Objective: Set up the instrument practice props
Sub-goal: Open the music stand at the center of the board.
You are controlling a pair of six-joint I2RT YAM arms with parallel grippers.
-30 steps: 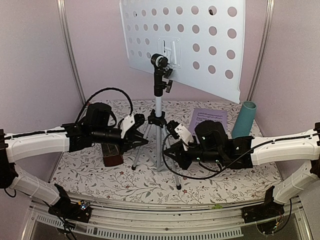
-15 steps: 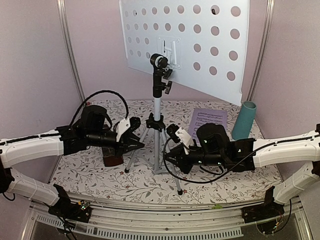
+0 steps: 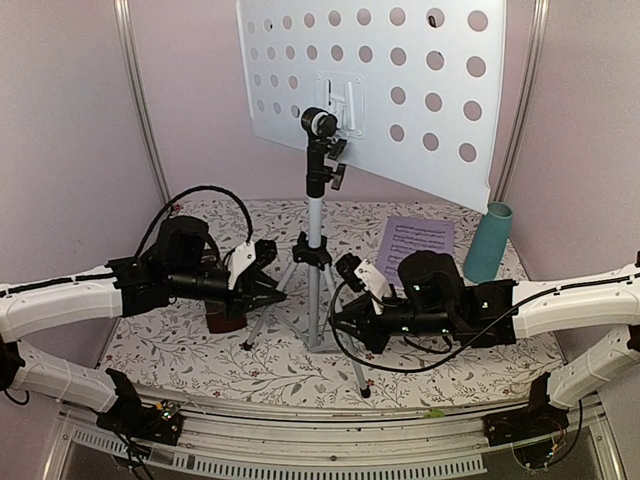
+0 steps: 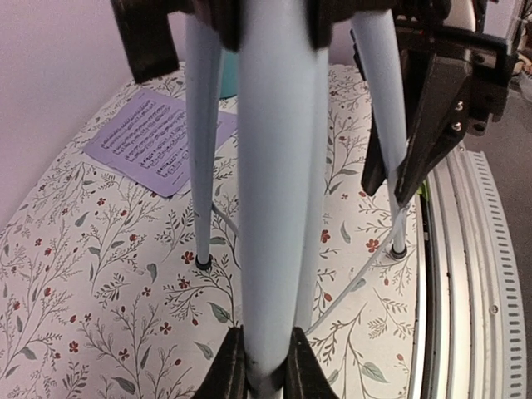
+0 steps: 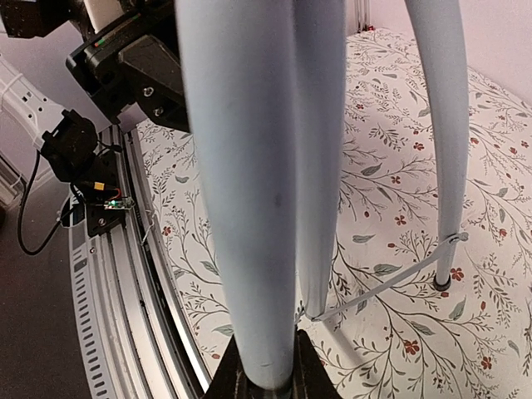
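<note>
The white perforated music stand point(image 3: 370, 90) stands upright at the middle back on silver tripod legs point(image 3: 262, 318). My left gripper point(image 3: 275, 295) is shut on the left leg; in the left wrist view the fingertips point(image 4: 233, 370) pinch that leg point(image 4: 278, 208). My right gripper point(image 3: 338, 318) is shut on the front right leg, shown in the right wrist view as a pale tube point(image 5: 241, 191) between the gripper's tips point(image 5: 264, 378). The sheet-music page point(image 3: 415, 240) lies flat at the back right. The dark-red-brown metronome point(image 3: 222, 318) is partly hidden behind my left gripper.
A teal cup point(image 3: 488, 243) stands upright right of the sheet music, near the right wall. Lilac walls close in the floral table mat point(image 3: 180, 350) on three sides. A metal rail point(image 3: 330, 425) runs along the near edge.
Both grippers have moved toward the near edge with their legs. The tripod feet have spread wider and the stand's hub has dropped slightly.
</note>
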